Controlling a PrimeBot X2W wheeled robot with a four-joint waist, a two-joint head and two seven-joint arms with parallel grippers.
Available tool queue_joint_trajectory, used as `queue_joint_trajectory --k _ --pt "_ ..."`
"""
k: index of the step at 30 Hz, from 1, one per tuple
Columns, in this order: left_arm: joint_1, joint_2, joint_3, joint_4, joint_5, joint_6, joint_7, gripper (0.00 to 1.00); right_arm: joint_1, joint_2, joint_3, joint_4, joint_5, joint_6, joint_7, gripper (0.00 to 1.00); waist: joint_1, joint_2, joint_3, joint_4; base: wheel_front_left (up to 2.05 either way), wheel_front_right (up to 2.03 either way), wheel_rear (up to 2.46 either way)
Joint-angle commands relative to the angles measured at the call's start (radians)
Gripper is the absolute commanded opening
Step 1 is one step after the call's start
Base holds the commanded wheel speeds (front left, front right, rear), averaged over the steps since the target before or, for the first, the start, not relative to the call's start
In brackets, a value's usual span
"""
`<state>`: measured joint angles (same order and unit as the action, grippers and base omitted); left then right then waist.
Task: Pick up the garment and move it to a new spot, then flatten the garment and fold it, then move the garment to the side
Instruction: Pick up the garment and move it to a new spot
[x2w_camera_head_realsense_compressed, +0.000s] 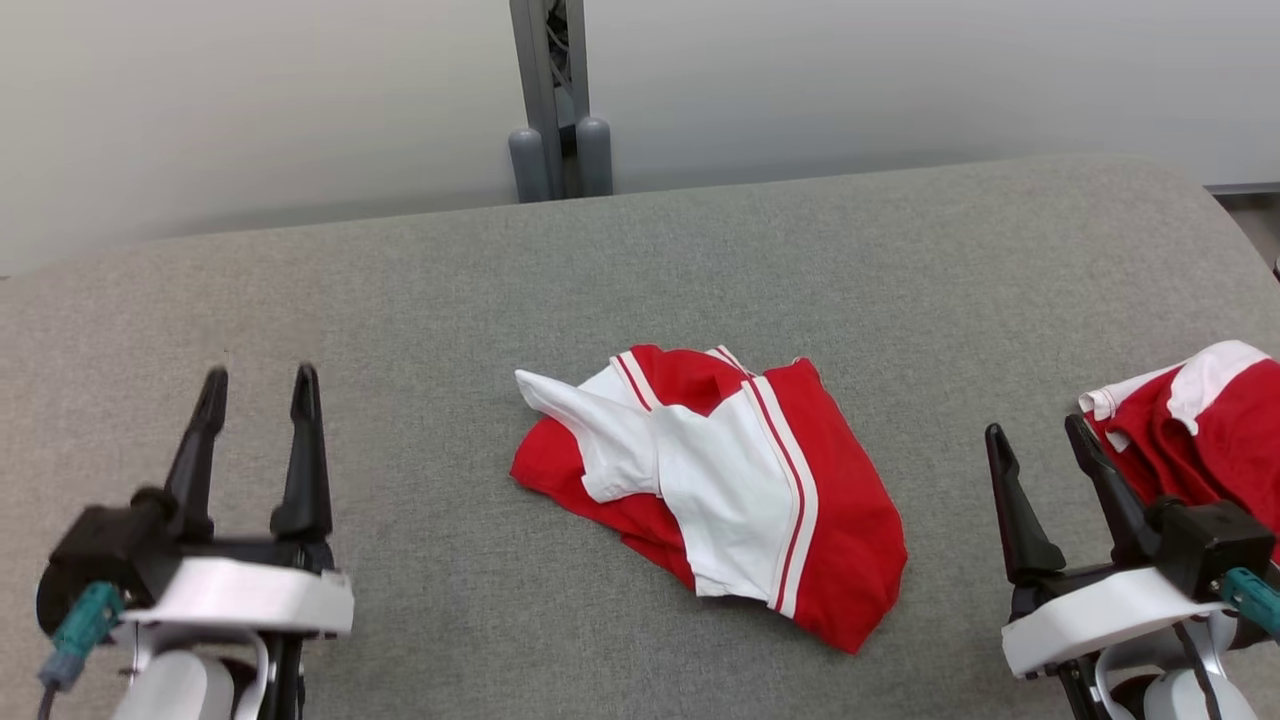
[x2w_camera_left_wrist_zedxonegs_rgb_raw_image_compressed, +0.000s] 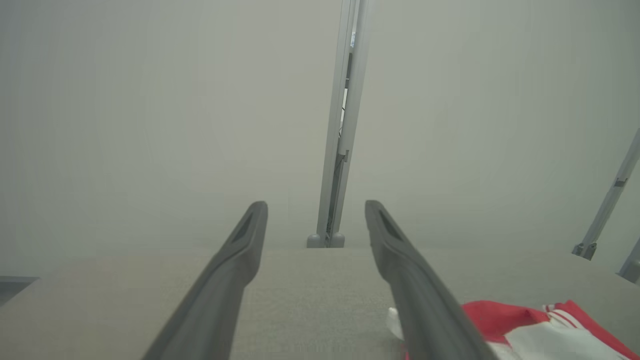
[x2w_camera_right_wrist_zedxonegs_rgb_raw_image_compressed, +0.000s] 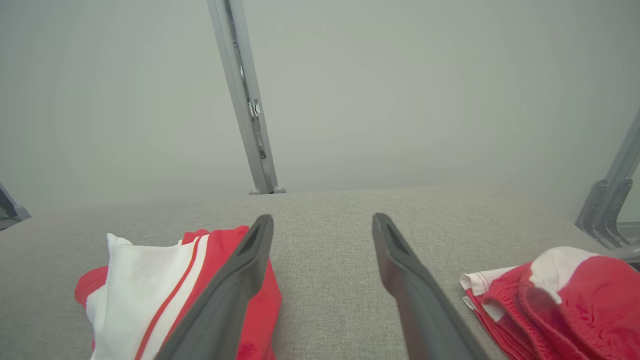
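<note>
The left end effector (x2w_camera_head_realsense_compressed: 260, 376) hangs at the near left of the grey bench (x2w_camera_head_realsense_compressed: 400, 290), its two dark fingers spread with nothing between them. The right end effector (x2w_camera_head_realsense_compressed: 1034, 428) is spread and empty too, at the near right. Between them, near the middle of the bench, lies the garment (x2w_camera_head_realsense_compressed: 740, 480). It is red with white panels and thin stripes, crumpled and loosely doubled over. A second garment (x2w_camera_head_realsense_compressed: 1220, 420) in the same colours is bunched just beside the right fingers.

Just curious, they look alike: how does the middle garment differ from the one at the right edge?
The middle garment lies loosely spread; the right-hand garment is bunched in a heap. The middle one shows a broad white panel with red stripes; the right-hand one shows mostly red. Both are red and white, on the grey table.
</note>
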<state>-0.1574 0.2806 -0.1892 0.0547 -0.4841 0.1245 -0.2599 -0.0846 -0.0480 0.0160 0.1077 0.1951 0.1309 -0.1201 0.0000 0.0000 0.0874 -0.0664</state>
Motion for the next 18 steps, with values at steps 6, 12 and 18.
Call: queue_joint_trajectory --k 6,12,18 --pt "0.113 0.014 0.004 0.004 0.021 0.046 0.01 1.0 0.04 -0.005 0.0 -0.02 -0.03 0.0 0.029 1.0 0.0 0.0 -0.044 0.009 0.0 0.0 0.0" --pt "0.179 0.021 0.01 -0.015 0.014 0.067 0.02 1.0 0.074 -0.005 -0.005 -0.036 -0.034 0.0 0.044 1.0 0.0 0.0 -0.066 0.015 0.0 0.0 0.0" --pt "0.221 0.024 0.013 -0.022 0.011 0.077 0.017 1.0 0.095 -0.005 -0.008 -0.048 -0.039 0.0 0.057 1.0 0.0 0.0 -0.079 0.021 0.0 0.0 0.0"
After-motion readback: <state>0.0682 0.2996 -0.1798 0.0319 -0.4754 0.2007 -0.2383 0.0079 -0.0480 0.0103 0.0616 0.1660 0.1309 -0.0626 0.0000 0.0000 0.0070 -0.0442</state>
